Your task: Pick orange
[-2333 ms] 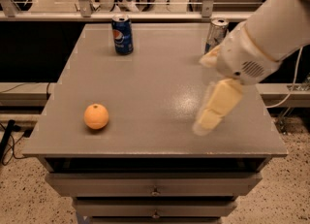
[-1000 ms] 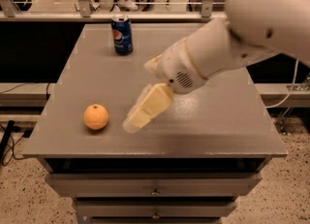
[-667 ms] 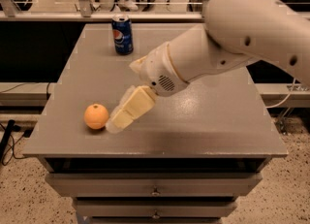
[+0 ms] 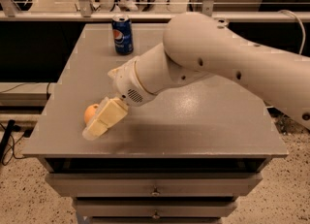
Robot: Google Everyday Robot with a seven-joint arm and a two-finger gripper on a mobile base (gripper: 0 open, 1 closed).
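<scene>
The orange (image 4: 89, 113) sits on the grey table (image 4: 203, 121) near its front left corner. Only its left part shows; the rest is hidden behind my gripper. My gripper (image 4: 100, 121), cream coloured, is low over the table, right in front of the orange and against its right side. The big white arm reaches in from the right across the table.
A blue Pepsi can (image 4: 122, 35) stands upright at the back left of the table. Drawers (image 4: 155, 189) sit under the table's front edge. A metal rail (image 4: 58, 16) runs behind the table. Cables (image 4: 9, 136) lie on the floor at the left.
The arm has swept from the table's right side leftward to the orange. The gripper, which was beside the orange, now covers most of it. The orange and can have not moved.
</scene>
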